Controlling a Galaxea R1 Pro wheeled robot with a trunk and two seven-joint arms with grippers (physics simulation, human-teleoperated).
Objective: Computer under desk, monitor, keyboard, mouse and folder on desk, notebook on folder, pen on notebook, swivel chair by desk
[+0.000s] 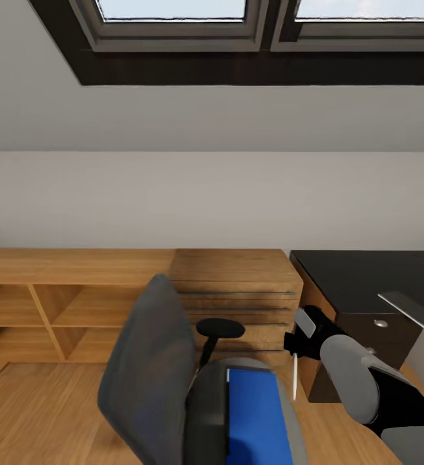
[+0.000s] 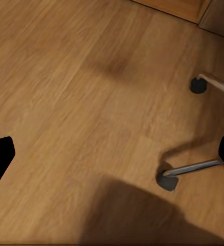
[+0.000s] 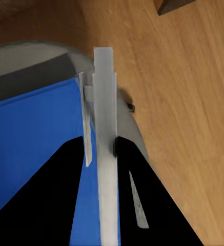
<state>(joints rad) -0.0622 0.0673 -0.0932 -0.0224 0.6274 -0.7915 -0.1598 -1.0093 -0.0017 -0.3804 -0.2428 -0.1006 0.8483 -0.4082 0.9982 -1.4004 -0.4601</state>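
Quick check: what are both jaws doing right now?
Left gripper: open, empty, above the floor.
Right gripper: closed on the pen, over the folder.

The head view looks forward and down from standing height, taking in a wall and window, the swivel chair [image 1: 173,381] at 6 o'clock and the table [image 1: 360,278] at 4 o'clock. The left wrist view looks steeply down at the wooden floor [image 2: 81,102] from close by, sharing the swivel chair's chrome legs. The right wrist view looks down along its right gripper [image 3: 105,154], very near the folder [image 3: 35,138], which the head view also shows.
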